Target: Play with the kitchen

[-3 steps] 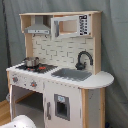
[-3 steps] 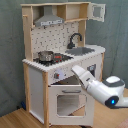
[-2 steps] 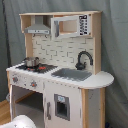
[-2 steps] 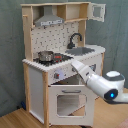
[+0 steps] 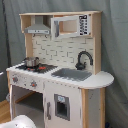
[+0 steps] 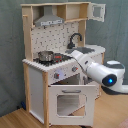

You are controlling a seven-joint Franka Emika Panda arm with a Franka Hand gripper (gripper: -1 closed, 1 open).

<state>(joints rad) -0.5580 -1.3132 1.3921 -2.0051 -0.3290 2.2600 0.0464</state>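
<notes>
The kitchen is a tall white and light-wood toy with a black faucet, a grey sink, a grey range hood and knobs. A small metal pot sits on the stove. In the second exterior view the windowed oven door hangs open. My white arm reaches in from the second exterior view's right, and its gripper is at the counter's front edge beside the stove.
A grey curtain hangs behind the toy, which stands on a wooden floor. The upper cabinet door stands open. A white rounded part of the arm shows at the bottom left of the first exterior view.
My arm's end has risen from in front of the knob panel to the counter's front edge. The oven door stays open and the pot has not moved.
</notes>
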